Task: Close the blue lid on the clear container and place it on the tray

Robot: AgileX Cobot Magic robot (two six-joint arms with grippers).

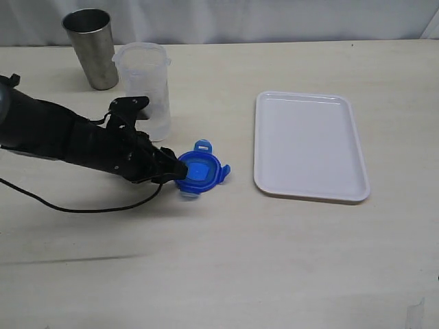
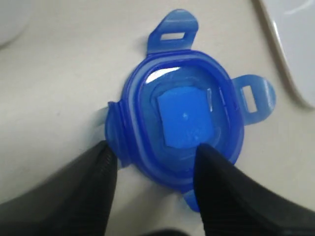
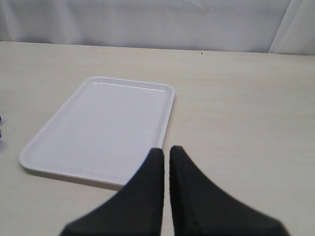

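Note:
The blue lid [image 1: 200,171] lies on the table with its flaps spread, in front of the upright clear container [image 1: 144,86], which is open on top. My left gripper [image 1: 180,171] reaches the lid from the left. In the left wrist view the lid [image 2: 184,115] fills the middle; one finger presses its side flap and the other rests on its rim, so the left gripper [image 2: 155,150] is part open at the lid's near edge. The white tray [image 1: 309,144] lies to the right. My right gripper [image 3: 166,149] is shut and holds nothing, above the table by the tray [image 3: 98,128].
A grey metal cup [image 1: 92,48] stands at the back left, behind the container. A black cable [image 1: 75,208] trails over the table under the left arm. The tray's corner [image 2: 295,44] shows in the left wrist view.

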